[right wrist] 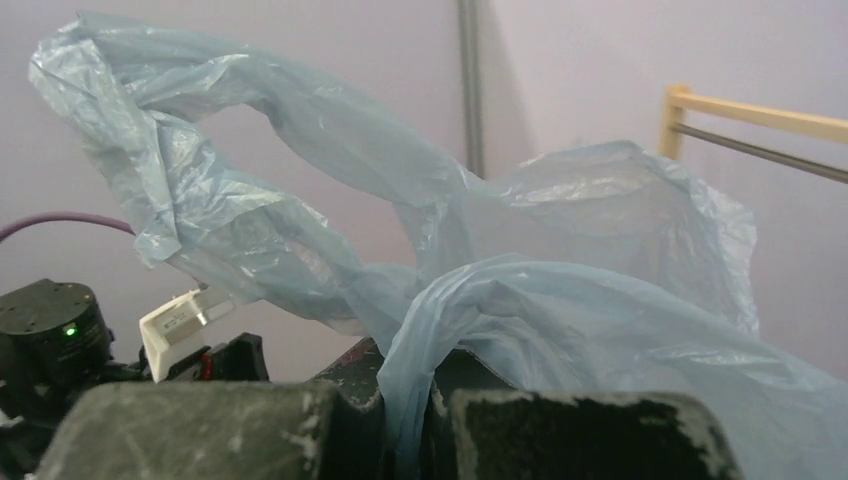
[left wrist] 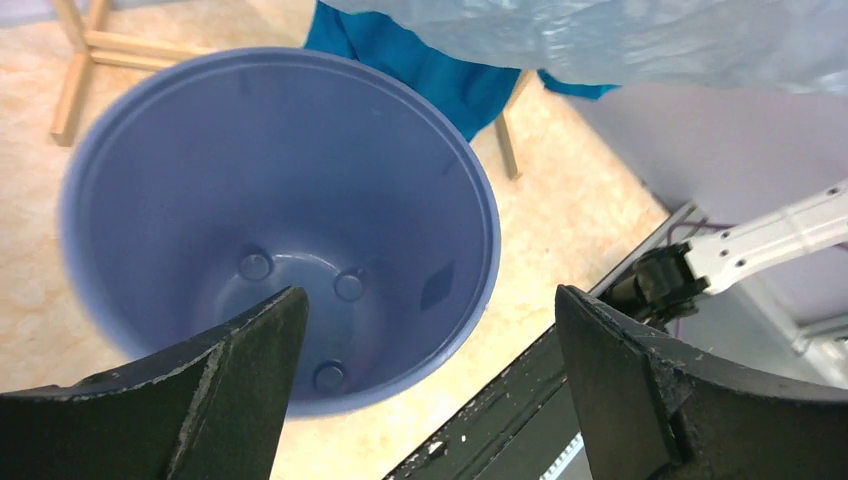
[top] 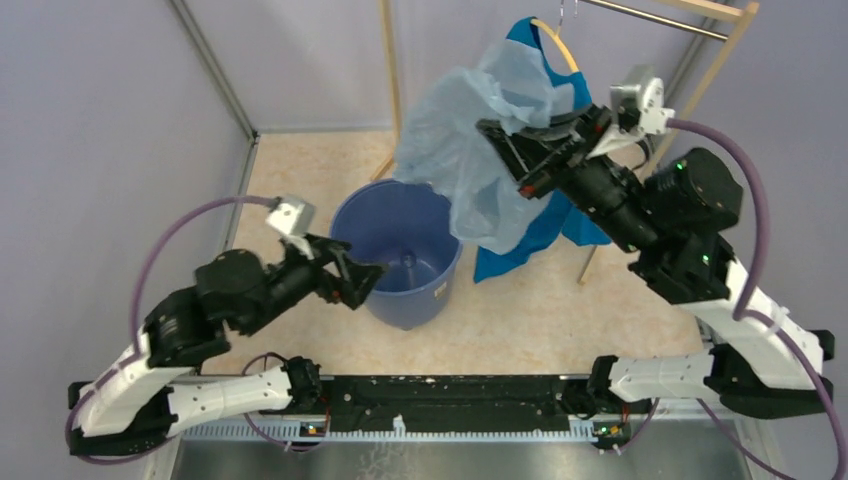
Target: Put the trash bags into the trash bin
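Observation:
The round blue trash bin (top: 398,252) stands upright on the floor and is empty inside, as the left wrist view (left wrist: 270,220) shows. My right gripper (top: 495,135) is shut on the pale blue-grey trash bag (top: 470,140), held high, up and to the right of the bin; the bag drapes down toward the bin's rim. In the right wrist view the bag (right wrist: 560,300) is pinched between the fingers (right wrist: 420,420). My left gripper (top: 368,278) is open and empty at the bin's near left rim. The bag's lower edge (left wrist: 620,40) shows above the bin.
A bright blue T-shirt (top: 545,225) hangs on a wooden clothes rack (top: 720,40) behind the bag. Purple walls close in left and back. A black rail (top: 450,390) runs along the near edge between the arm bases.

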